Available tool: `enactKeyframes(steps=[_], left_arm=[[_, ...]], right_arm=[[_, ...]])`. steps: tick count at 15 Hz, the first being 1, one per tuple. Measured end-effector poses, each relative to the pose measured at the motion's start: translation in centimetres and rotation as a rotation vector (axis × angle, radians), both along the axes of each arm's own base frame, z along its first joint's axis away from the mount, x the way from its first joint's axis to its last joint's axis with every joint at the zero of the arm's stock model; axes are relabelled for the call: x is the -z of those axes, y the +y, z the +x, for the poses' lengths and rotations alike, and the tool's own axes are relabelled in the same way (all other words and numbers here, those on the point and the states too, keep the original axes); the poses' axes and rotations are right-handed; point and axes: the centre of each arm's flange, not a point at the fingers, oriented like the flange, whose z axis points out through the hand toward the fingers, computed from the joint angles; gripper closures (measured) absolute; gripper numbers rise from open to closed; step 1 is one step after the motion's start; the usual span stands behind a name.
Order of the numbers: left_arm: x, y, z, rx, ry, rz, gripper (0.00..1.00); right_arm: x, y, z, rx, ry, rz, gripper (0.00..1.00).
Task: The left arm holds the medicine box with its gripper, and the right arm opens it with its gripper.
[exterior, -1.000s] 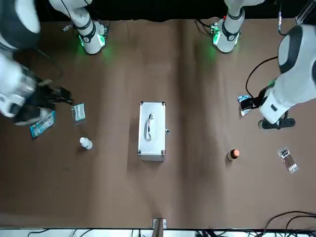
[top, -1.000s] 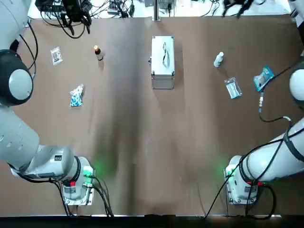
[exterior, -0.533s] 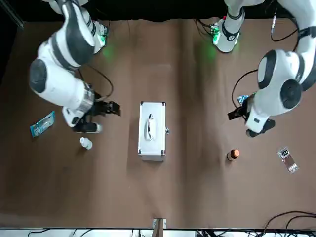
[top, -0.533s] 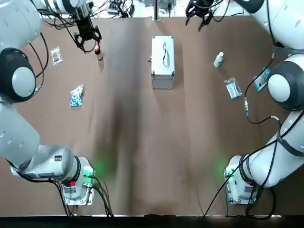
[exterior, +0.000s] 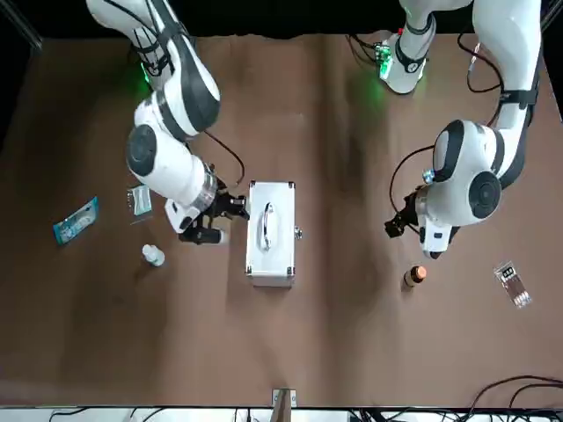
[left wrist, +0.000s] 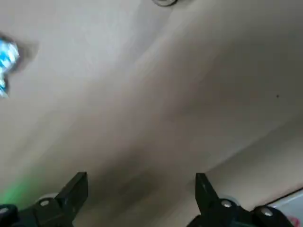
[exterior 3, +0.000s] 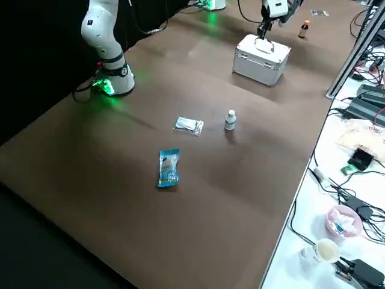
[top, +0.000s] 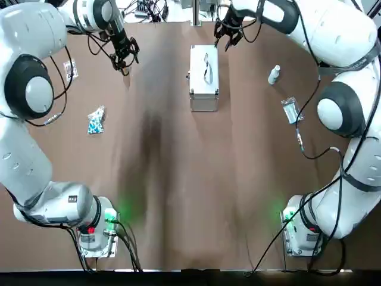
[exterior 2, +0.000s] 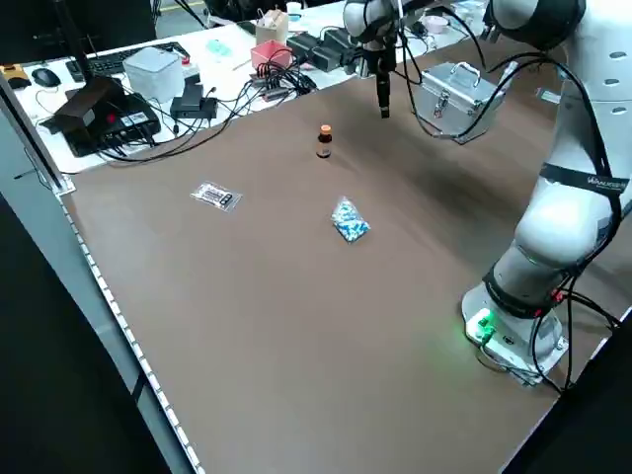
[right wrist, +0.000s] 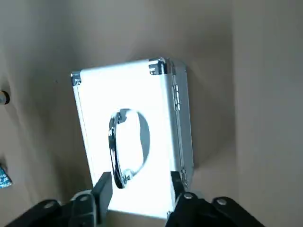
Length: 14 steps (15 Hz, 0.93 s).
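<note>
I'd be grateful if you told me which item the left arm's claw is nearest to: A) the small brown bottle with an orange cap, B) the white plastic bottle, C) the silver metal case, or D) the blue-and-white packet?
A: the left claw hangs open right beside the small brown bottle with an orange cap, well clear of the other three items.

Brown table (top: 190,190) — carries: shut metal box (top: 204,77) with handle on top, far middle; small white bottle (top: 274,74); clear packet (top: 291,111); blue packet (exterior: 75,220); orange-capped brown bottle (exterior: 415,275); labelled sachet (top: 71,70); blue-and-white pouch (top: 96,119) — all well apart.
</note>
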Motion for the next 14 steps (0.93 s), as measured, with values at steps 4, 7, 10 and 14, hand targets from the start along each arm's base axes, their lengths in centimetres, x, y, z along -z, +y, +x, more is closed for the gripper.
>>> enactKeyframes(steps=[4,7,10,14], left_arm=[[3.3,-4.4,0.0,-0.269,0.022,0.032,0.0],[5.0,-7.6,-0.4,-0.467,0.04,0.063,0.0],[6.8,-12.2,-1.4,-0.602,0.058,0.081,0.0],[8.2,-18.7,-1.8,-0.741,0.119,0.067,0.0]], right_arm=[[2.9,2.8,-0.2,-0.015,-0.025,-0.002,0.48],[3.7,4.3,-0.8,-0.033,-0.029,-0.003,0.5],[4.3,5.1,-0.9,-0.036,-0.043,0.0,0.5],[5.0,6.0,-1.4,-0.05,-0.037,-0.005,0.51]])
